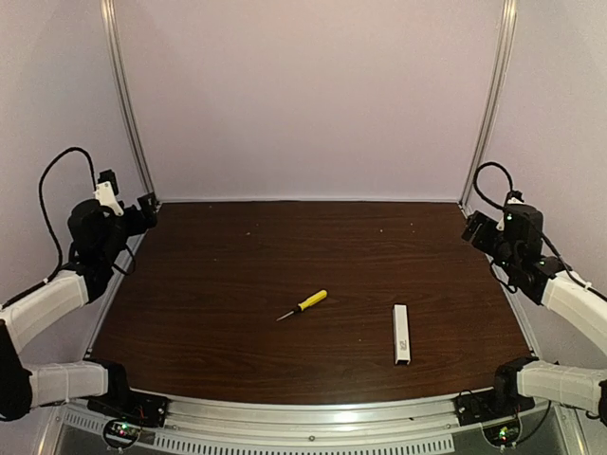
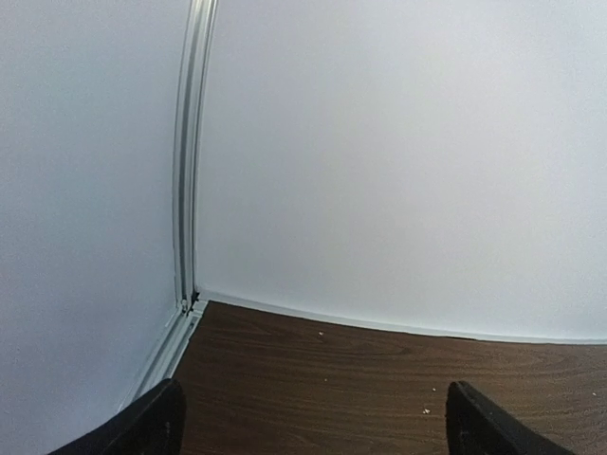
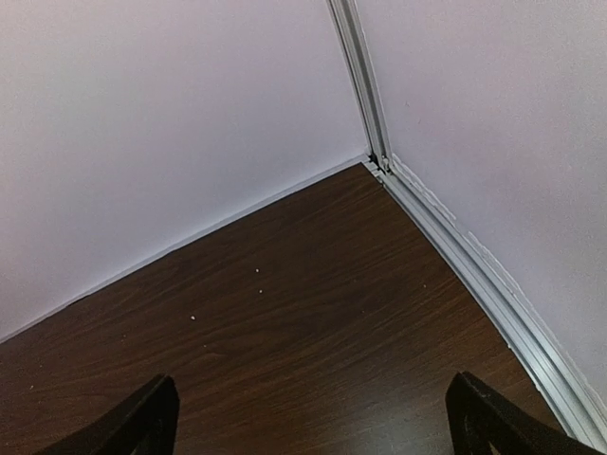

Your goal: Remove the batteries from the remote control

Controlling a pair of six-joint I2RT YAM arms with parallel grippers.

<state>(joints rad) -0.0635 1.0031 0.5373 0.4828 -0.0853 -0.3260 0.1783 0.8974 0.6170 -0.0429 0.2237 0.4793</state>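
Note:
The white remote control lies flat on the dark table, right of centre near the front edge, its dark marking toward the near end. The batteries are hidden from view. My left gripper hovers at the table's far left edge, far from the remote; in the left wrist view its gripper stands open over bare wood. At the far right edge is my right gripper, also well away from the remote. Its wrist view shows the gripper open, with nothing between the fingers.
A yellow-handled screwdriver lies near the table's middle, left of the remote. White walls and aluminium corner posts close in the back and sides. A metal rail runs along the near edge.

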